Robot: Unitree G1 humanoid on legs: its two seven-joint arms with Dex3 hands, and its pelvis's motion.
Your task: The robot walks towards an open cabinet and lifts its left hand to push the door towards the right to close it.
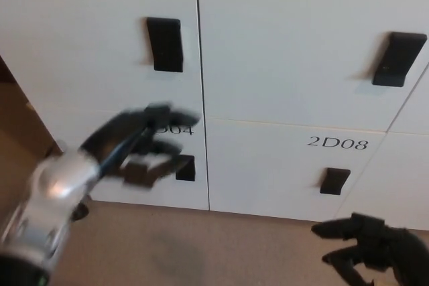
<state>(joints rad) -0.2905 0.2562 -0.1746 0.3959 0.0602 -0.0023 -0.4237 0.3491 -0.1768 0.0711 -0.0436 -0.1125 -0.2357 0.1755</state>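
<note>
At lower left the blurred left hand (144,145) hangs empty, fingers spread, before the cabinet door (100,38) sitting flush at upper left, apparently shut, while the right hand (375,249) idles loosely open at lower right.

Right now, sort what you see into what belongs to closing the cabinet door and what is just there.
Belongs to the job:
- left hand, blurred, fingers apart, in front of the 2D04 label
- upper left cabinet door with its black handle

Just there:
- right hand, low at the bottom right
- door 2D08
- upper right door
- tan floor
</note>
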